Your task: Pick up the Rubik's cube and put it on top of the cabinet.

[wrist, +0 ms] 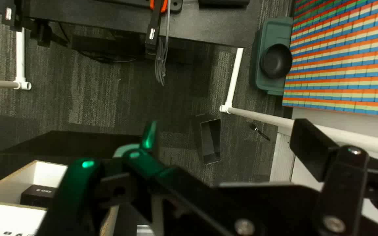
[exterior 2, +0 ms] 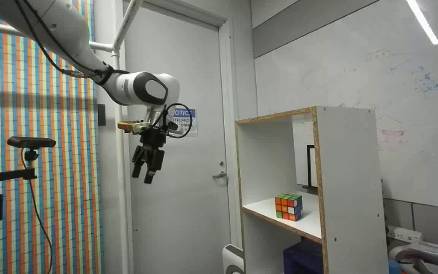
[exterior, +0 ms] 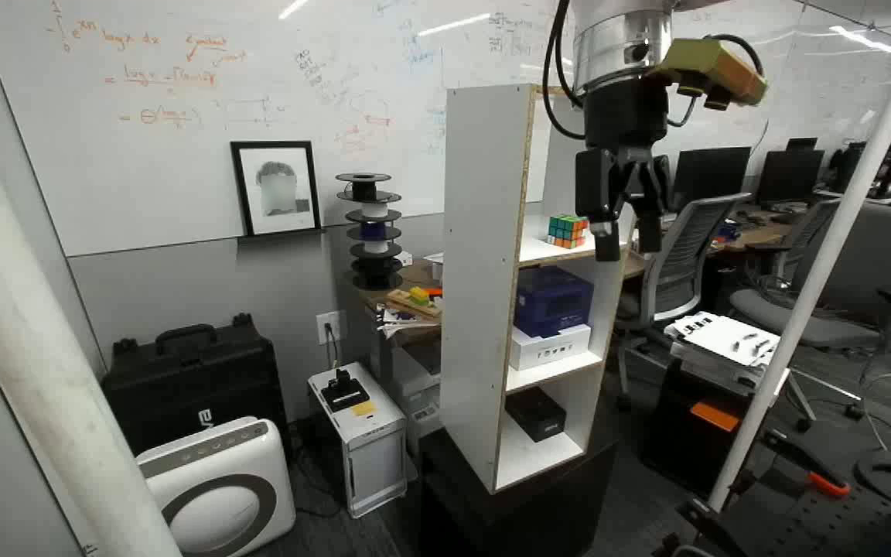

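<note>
**Rubik's cube resting inside a white cabinet, an empty robot gripper hanging apart from it**

The cube sits flat on the shelf of the cabinet's top bay, below the top edge, and shows in both exterior views. Its small squares mix orange, red, green, white and blue. The cabinet is tall and narrow, with three bays one above the other and bare particle-board edges, and stands on a black base. In the middle bay a dark blue box rests on a white box; in the bottom bay lies a black box.

In an exterior view the robot arm reaches in from the upper left, and the gripper points down in front of a pale grey door, outside the cabinet. Its two fingers are spread wide, with nothing held between them. The wrist view is dark, and its nearest parts are blurred; it appears to look down past the fingers to a carpeted floor, with a green container near a wall panel striped in orange, blue and pale green.

Behind the cabinet in an exterior view is a whiteboard with handwriting. A black-framed picture stands against it, with a stack of spools to the picture's right. Lower down, a white appliance stands in front of a black case.
</note>
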{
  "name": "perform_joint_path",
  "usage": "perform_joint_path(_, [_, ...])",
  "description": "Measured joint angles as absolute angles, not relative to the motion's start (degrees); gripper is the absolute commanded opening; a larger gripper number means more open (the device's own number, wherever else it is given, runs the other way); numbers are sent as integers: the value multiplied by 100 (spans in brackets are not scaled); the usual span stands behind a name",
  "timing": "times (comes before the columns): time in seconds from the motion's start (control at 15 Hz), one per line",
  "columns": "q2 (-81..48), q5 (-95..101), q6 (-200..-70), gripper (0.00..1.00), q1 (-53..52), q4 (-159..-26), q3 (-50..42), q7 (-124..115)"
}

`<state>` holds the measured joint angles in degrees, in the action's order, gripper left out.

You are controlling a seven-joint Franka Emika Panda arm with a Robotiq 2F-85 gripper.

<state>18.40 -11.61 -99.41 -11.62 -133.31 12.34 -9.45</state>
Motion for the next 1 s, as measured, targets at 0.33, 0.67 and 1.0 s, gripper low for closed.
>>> perform_joint_path(0.33, [1848, -1161, -9943, 100, -1162, -13278, 1234, -945])
perform_joint_path(0.67, [1839, -834, -10488, 100, -1044, -13444, 1226, -1083])
perform_joint_path(1.0, [1767, 579, -12045, 100, -324, -13921, 915, -1348])
